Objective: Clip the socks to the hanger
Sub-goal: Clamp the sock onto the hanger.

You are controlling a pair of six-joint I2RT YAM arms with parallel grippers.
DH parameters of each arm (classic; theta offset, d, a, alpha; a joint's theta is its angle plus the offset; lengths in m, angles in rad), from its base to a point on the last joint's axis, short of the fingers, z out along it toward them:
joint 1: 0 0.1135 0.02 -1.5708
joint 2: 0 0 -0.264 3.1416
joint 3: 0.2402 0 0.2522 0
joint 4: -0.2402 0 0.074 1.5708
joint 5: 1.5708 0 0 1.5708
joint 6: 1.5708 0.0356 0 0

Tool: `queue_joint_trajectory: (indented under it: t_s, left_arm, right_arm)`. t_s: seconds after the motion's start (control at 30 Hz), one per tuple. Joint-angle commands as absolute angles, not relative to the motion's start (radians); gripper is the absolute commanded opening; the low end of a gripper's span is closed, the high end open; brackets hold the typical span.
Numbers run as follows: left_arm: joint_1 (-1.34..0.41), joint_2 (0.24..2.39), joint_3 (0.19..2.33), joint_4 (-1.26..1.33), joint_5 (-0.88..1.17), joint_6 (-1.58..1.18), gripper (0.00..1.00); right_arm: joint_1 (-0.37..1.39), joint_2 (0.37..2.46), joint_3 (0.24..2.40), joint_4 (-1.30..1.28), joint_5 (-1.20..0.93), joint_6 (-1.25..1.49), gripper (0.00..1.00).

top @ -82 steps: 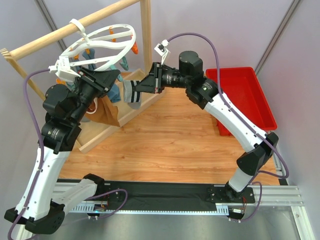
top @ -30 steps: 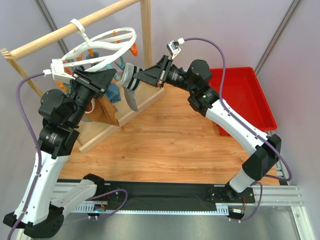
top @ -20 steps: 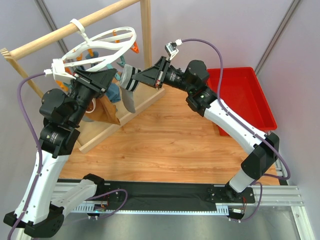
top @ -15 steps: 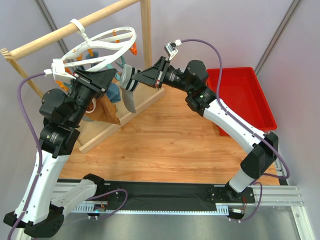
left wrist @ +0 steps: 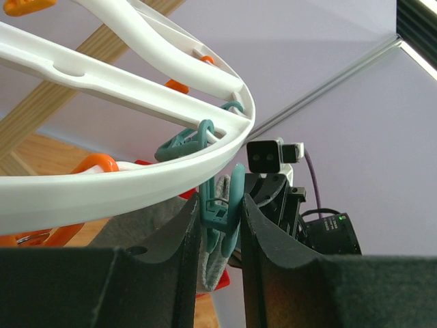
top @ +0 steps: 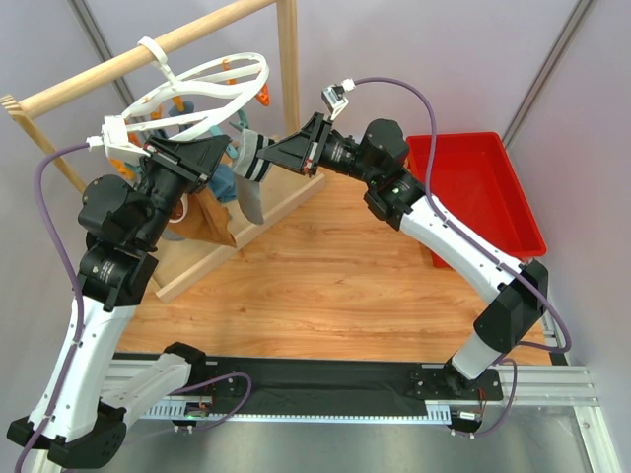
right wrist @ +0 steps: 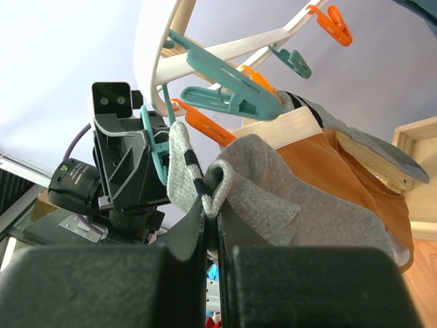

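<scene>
Presently, step in hand: presenting one sock to a clip.

- Left tool: clenched on a teal clip hanging from the white ring hanger, apparently squeezing it apart. Whether its mouth gapes cannot be told.
- Right tool: grasping a grey sock by its striped cuff. The sock is raised clear of the desk, cuff just beside that clip.
- Next move, by judgement: the right tool slides the cuff edge into the clip's mouth, then the left tool lets go so the clip bites.

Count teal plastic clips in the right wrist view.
3 clips: one in the left pincer, a large one under the white plastic ring, a small one further right. Others possibly hidden.
</scene>
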State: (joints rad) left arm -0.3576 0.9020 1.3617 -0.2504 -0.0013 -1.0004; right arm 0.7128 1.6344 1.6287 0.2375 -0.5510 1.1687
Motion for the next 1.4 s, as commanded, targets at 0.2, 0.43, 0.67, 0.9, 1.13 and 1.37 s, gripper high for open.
queue_joint_trajectory:
  t_s: [0.2, 0.43, 0.67, 0.9, 1.13, 1.37]
  left_arm:
    - [-0.351, 0.89, 1.379, -0.219, -0.023, -0.976, 0.0]
    - [-0.351, 0.894, 1.382, -0.218, -0.018, -0.971, 0.0]
    - [-0.351, 0.885, 1.391, -0.227, -0.032, -0.956, 0.0]
    - [-0.351, 0.887, 1.407, -0.233, -0.034, -0.948, 0.0]
    - [-0.35, 0.891, 1.397, -0.225, -0.021, -0.959, 0.0]
    - [-0.35, 0.893, 1.39, -0.23, -0.021, -0.959, 0.0]
  right_arm:
    - [0.718, 1.578, 1.655, 0.229, -0.531, 1.135, 0.0]
    - [0.723, 1.591, 1.649, 0.242, -0.535, 1.146, 0.0]
    - [0.724, 1.559, 1.614, 0.219, -0.522, 1.114, 0.0]
    - [0.724, 1.543, 1.609, 0.199, -0.514, 1.097, 0.0]
    - [0.727, 1.569, 1.631, 0.212, -0.525, 1.114, 0.0]
    - [0.733, 1.583, 1.641, 0.226, -0.523, 1.124, 0.0]
